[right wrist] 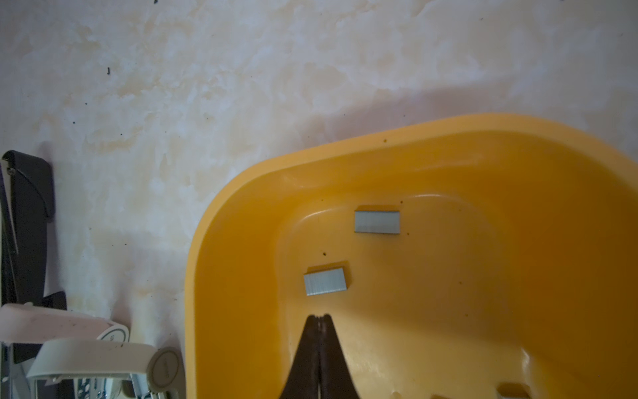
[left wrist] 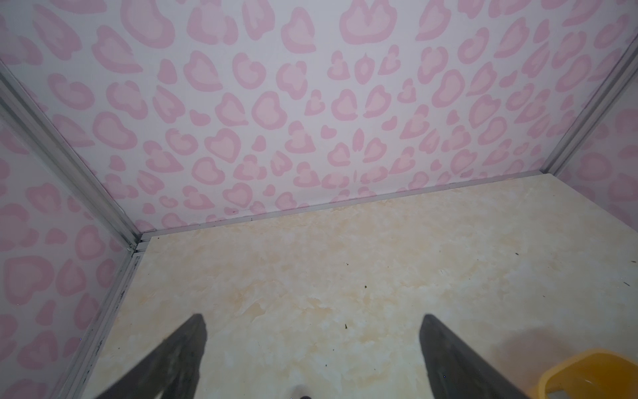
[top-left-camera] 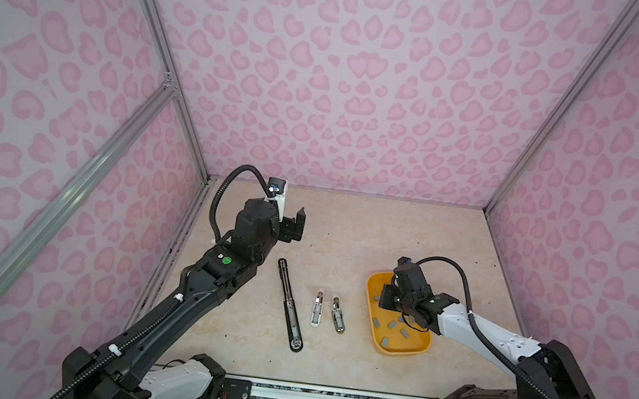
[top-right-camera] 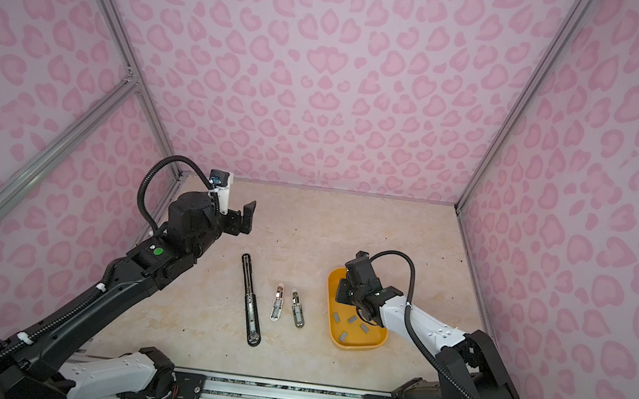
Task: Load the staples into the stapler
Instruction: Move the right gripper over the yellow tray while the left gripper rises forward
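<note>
The staples [right wrist: 377,221] are all sitting loose in a yellow plastic tray [top-left-camera: 402,350] on the right side of the table [top-left-camera: 347,233]. They're little flat grey metal strips with a fine ribbed sheen, scattered at random angles over the smooth, glossy bottom. Makes sense to keep them corralled there, since the raised rounded wall stops them skating off.

The right gripper [right wrist: 319,317] is down inside the tray with its dark tapered jaws clenched tip to tip. It's near one strip but not on it. I can't see anything pinched between them, so either it's got nothing or a strip is too thin to show.

Just left of the tray are two small staplers side by side, a white stapler [top-left-camera: 317,313] and a grey stapler [top-left-camera: 337,316]. Both look flipped open with the shiny metal channels facing up, ready for loading I'd say. Further left lies a long black stapler [top-left-camera: 290,305], also opened out flat.

The left gripper [left wrist: 312,324] hangs over the far left of the marbled beige tabletop. Its jaws are spread wide and holding nothing, probably parked out of the way.
</note>
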You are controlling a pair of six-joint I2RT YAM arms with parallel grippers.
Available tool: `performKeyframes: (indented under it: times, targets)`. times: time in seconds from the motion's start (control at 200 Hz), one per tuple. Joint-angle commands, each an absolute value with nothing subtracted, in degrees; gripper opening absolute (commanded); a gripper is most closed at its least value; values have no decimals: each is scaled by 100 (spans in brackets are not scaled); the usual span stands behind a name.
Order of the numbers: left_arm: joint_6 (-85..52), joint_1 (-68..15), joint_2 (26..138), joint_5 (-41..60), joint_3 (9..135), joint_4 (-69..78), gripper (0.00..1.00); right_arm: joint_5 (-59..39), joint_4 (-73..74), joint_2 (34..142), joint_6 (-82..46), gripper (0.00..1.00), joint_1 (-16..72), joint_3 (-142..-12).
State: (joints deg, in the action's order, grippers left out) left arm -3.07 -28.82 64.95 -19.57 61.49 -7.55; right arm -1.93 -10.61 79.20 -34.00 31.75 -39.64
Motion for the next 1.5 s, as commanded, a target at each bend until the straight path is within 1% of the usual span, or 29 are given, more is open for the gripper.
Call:
performKeyframes:
  times: [0.0,0.315,0.55,0.775,1.005,1.23,1.32,1.445,1.495]
  targets:
    - [-393,-2874,6478,-2106,6169,-536,97,-150,-1002,8010,-3480,6,3147,-3938]
    - [-554,-2874,6263,-1899,5993,-318,97,-360,-975,8688,-3526,2,3120,-4050]
    - [-558,-2873,6170,-1937,5960,-339,97,-309,-966,8883,-3518,2,3076,-4102]
    - [-522,-2873,5964,-1972,5817,-240,97,-295,-1005,9294,-3515,1,2974,-4301]
    - [-479,-2874,6002,-1986,5812,-197,97,-154,-1056,9485,-3482,1,2934,-4450]
    - [-443,-2870,6023,-2099,5791,-130,97,-53,-1160,9480,-3383,6,2935,-4636]
    - [-431,-2873,6005,-2135,5774,-108,97,0,-1163,9358,-3324,12,2952,-4632]
    - [-412,-2872,5965,-2196,5727,-59,97,27,-1137,9275,-3220,25,3080,-4675]
    - [-410,-2873,5946,-2188,5702,-31,97,2,-1125,9311,-3199,28,3140,-4697]
